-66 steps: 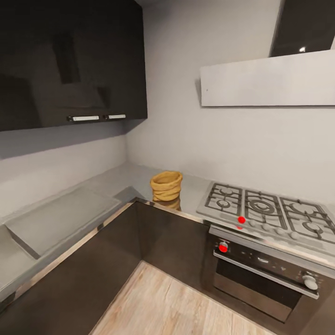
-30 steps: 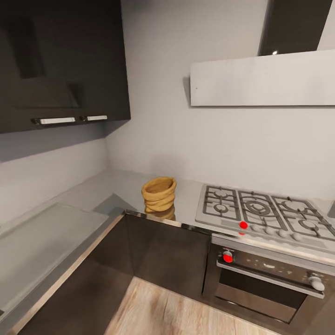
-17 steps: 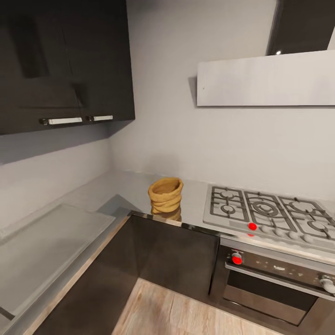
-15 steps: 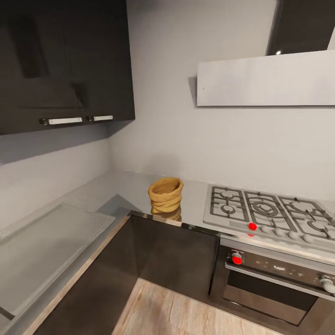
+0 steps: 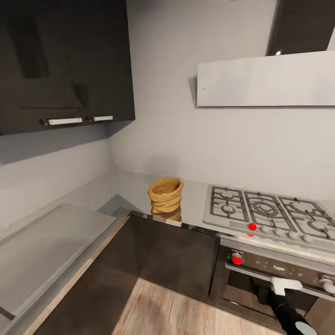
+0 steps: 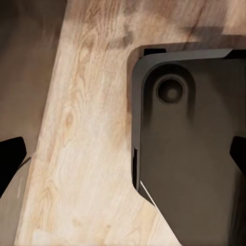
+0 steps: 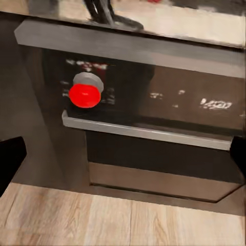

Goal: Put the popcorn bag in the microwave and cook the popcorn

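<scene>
Left claw [image 6: 123, 159]: our wrist view looks down on wood floor [image 6: 82, 154] and a dark rounded base [image 6: 195, 154]; both fingertips sit at opposite edges of that view, spread wide, so we read it as released and holding nothing.
Upper cabinets [image 5: 65, 60]: glossy black, high at the left of our head view.
Tabletop [image 5: 116, 186]: pale grey slab running along the left wall and turning the corner toward the hob.
Popcorn bag [image 5: 165, 195]: upright on the tabletop near its front edge, just left of the hob, untouched; we cannot see into it.
Hob [image 5: 270, 209]: steel with black grates, right of the bag, a red dot on its front row of knobs.
Oven [image 5: 270, 274]: dark steel, beneath the hob; our right wrist view faces its red knob [image 7: 84, 95] and handle bar [image 7: 148, 132].
Right claw [image 5: 284, 285]: low at the right of our head view, in front of the oven and well apart from the bag; fingertips spread at the edges of its wrist view, released and empty.
Progress: we judge the task barely begun; the bag is not yet picked up.
Remaining: we must reach and grasp the bag, find the microwave, load it, and heat it.
</scene>
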